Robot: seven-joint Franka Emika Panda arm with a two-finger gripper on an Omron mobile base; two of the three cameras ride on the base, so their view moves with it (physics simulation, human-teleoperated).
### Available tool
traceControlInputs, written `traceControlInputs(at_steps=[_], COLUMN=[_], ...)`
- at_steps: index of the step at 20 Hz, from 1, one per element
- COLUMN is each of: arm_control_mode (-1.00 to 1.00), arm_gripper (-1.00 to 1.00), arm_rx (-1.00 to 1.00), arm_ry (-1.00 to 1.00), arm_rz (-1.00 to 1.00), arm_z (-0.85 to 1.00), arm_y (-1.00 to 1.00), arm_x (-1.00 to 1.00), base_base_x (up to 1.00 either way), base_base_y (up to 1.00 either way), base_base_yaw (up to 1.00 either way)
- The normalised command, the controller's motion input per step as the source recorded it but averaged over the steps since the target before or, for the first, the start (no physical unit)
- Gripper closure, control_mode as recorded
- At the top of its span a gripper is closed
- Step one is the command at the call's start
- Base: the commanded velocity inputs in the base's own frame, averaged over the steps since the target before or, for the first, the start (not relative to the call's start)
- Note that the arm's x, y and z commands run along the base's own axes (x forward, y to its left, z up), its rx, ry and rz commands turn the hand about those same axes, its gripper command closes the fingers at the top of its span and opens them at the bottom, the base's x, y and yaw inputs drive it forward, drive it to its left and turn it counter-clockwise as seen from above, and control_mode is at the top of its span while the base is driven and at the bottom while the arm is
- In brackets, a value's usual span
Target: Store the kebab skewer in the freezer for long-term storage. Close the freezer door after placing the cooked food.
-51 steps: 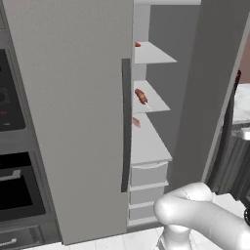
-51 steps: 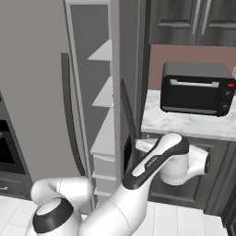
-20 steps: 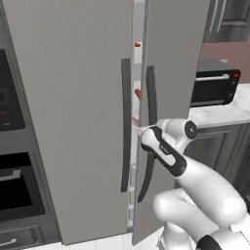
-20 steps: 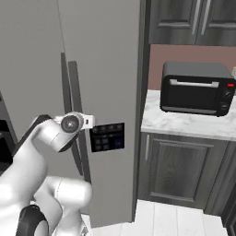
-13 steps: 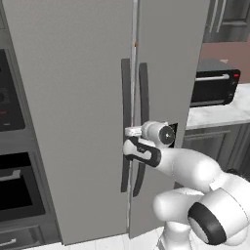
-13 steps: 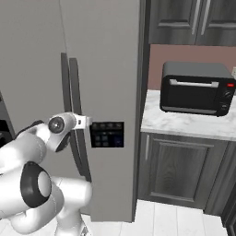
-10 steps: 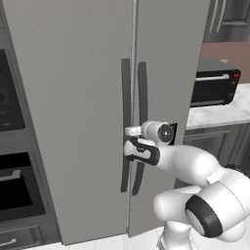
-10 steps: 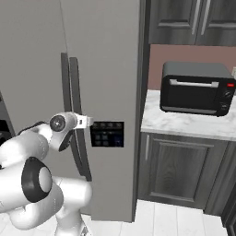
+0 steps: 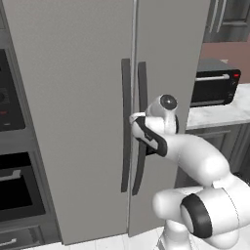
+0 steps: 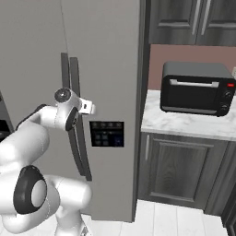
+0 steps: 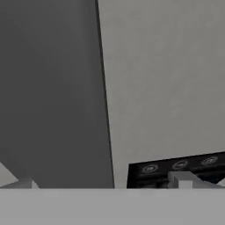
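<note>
Far left: black wall oven, untouched. Next, plain door, then freezer door, now flush with it, seam closed. 2.5 s ago it stood wide open with the shelves showing; 1 s ago only a slit was left. Gripper sits against the door handle, level with the button panel (hand view shows door face and panel up close). Finger spread: cannot tell, nothing seen held. Skewer is out of sight, presumably behind the shut door. Right: toaster oven on the worktop's back edge. Task looks finished; arm just needs backing off.
</note>
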Motion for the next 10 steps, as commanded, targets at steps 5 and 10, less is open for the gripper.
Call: traceControlInputs(at_steps=[5, 10], arm_control_mode=[-1.0, -1.0], arm_gripper=[-1.0, -1.0], arm_rx=[-0.1, 0.0], arm_ry=[0.34, 0.0], arm_rz=[-0.07, -0.01], arm_z=[0.45, 0.0], arm_y=[0.19, 0.01], arm_x=[0.34, 0.06], base_base_x=[0.0, 0.0], base_base_y=[0.0, 0.0], base_base_yaw=[0.0, 0.0])
